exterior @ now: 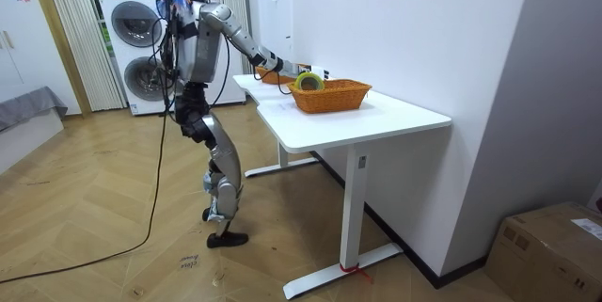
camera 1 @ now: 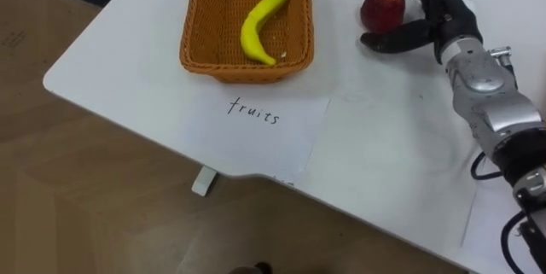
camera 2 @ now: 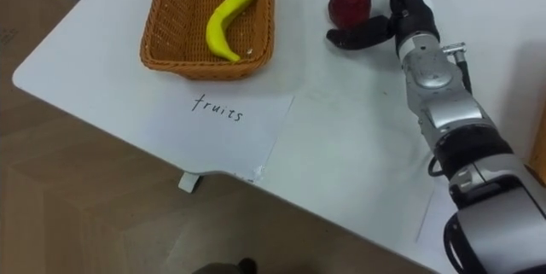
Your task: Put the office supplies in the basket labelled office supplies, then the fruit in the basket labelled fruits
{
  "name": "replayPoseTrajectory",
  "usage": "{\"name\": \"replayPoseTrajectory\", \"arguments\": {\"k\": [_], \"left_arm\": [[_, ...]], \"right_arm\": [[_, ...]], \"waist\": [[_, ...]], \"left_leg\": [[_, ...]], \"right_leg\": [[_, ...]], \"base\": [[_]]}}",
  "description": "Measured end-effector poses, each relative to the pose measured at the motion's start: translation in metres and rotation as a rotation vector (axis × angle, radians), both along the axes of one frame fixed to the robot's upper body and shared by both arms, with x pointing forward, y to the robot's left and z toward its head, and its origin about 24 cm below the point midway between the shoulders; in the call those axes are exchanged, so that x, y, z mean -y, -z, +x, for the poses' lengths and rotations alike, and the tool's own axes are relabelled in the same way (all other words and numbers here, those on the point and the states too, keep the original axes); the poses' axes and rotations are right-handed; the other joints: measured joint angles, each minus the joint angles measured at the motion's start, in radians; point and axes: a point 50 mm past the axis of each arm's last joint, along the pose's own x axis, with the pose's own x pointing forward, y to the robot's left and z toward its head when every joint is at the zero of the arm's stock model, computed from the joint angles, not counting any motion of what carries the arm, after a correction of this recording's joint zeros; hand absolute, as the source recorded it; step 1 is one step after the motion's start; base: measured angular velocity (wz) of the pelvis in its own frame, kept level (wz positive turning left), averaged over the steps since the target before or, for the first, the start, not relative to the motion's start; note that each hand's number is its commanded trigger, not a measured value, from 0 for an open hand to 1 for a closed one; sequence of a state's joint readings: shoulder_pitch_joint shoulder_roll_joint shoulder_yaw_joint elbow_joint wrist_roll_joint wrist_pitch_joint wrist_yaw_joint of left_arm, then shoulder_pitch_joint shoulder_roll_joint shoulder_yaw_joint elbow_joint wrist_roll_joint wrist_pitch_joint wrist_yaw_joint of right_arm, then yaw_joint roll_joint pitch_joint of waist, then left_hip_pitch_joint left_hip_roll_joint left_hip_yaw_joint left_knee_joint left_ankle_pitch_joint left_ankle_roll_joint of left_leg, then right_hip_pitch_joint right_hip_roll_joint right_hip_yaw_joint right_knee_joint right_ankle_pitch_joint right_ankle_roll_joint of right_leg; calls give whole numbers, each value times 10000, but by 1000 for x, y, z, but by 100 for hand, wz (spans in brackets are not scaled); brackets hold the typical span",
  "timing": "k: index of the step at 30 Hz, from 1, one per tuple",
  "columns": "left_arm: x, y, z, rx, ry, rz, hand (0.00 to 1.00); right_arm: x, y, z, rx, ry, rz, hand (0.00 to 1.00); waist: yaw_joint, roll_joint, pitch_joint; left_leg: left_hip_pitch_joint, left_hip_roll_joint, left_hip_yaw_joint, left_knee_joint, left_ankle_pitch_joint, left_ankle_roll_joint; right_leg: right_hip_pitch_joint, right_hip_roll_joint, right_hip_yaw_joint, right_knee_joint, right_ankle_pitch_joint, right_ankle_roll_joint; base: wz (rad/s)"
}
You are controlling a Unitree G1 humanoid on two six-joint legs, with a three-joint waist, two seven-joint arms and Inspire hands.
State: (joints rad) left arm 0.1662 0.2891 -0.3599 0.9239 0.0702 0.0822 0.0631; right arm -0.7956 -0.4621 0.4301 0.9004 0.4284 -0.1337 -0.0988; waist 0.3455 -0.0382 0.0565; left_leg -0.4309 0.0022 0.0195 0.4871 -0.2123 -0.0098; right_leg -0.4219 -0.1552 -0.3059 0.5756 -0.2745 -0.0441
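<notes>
- The step in hand looks like grasping the apple (camera 1: 382,7). To do it well, the right robot hand (camera 1: 439,14) should slide a little further left so the fruit sits against the palm. Fingers and thumb should then curl evenly, because a round apple will roll off a one-sided push.
- After that, lift clear of the desk (camera 1: 384,163) and carry it well left of the hand, high enough to pass the wicker wall of the fruit basket (camera 1: 198,48).
- The basket already holds a banana (camera 1: 258,26), and a paper label (camera 1: 256,125) lies nearer the robot than the basket.
- The right robot hand is unclenched and holds nothing. Its fingers are spread beyond the apple and its thumb is stretched out on the near side.
- The apple rests on the desk just left of the palm, between thumb and fingers; whether they touch it I cannot tell.
</notes>
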Motion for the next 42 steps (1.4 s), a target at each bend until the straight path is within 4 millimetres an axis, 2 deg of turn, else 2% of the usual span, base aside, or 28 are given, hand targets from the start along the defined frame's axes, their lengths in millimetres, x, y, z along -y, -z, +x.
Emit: {"name": "replayPoseTrajectory", "arguments": {"k": [5,9,19,20,21,22,28,34,37,39,42], "left_arm": [[1,0,2,76,-10,22,0],[1,-2,10,278,36,48,0],[1,-2,11,208,104,-126,0],[1,-2,11,208,105,-126,0],[1,-2,11,205,98,-118,0],[1,-2,11,199,96,-112,0],[-2,-2,8,65,51,-12,0],[-4,-2,8,-8,71,-18,0],[-4,-2,6,-158,81,-84,0],[-5,-2,7,-140,77,-63,0],[-6,-2,6,-155,120,-19,0]], "right_arm": [[-1,2,0,-60,-81,-304,0],[-1,2,-1,-36,-67,-634,0],[3,9,-2,-246,8,-1631,0],[3,10,-2,-273,11,-1711,10],[4,11,-2,-327,1,-1885,84],[5,12,-2,-402,-25,-2036,98],[16,8,0,-656,238,-2518,100],[18,4,2,-756,227,-2821,100],[19,6,2,-891,210,-2920,100],[20,7,2,-1026,289,-2936,100],[25,7,1,-1136,447,-3011,100]], "waist": [[42,-51,30],[85,-205,109],[162,-372,178],[163,-372,178],[151,-369,176],[146,-366,170],[170,-369,167],[193,-414,147],[165,-468,151],[189,-536,114],[205,-591,113]], "left_leg": [[13,8,17,-11,0,0],[10,21,13,-30,9,-15],[31,17,-62,-23,12,-20],[33,19,-74,-22,12,-21],[49,27,-104,-19,13,-21],[62,32,-150,-17,13,-23],[165,17,-228,-45,22,-34],[234,11,-239,-103,38,-56],[306,13,-284,-113,38,-57],[353,12,-298,-174,41,-61],[440,36,-371,-222,43,-67]], "right_leg": [[6,-1,12,1,-5,1],[12,4,-5,-15,-11,-10],[107,11,-143,-81,-7,-10],[125,14,-161,-94,-6,-11],[181,20,-211,-139,0,-13],[246,37,-260,-190,10,-12],[375,42,-312,-249,29,-7],[421,53,-307,-268,29,-8],[547,61,-388,-336,29,-8],[607,67,-410,-390,29,-7],[785,142,-490,-565,61,13]], "base": [[0],[0],[2],[6],[8],[8],[2],[0],[3],[4],[6]]}}
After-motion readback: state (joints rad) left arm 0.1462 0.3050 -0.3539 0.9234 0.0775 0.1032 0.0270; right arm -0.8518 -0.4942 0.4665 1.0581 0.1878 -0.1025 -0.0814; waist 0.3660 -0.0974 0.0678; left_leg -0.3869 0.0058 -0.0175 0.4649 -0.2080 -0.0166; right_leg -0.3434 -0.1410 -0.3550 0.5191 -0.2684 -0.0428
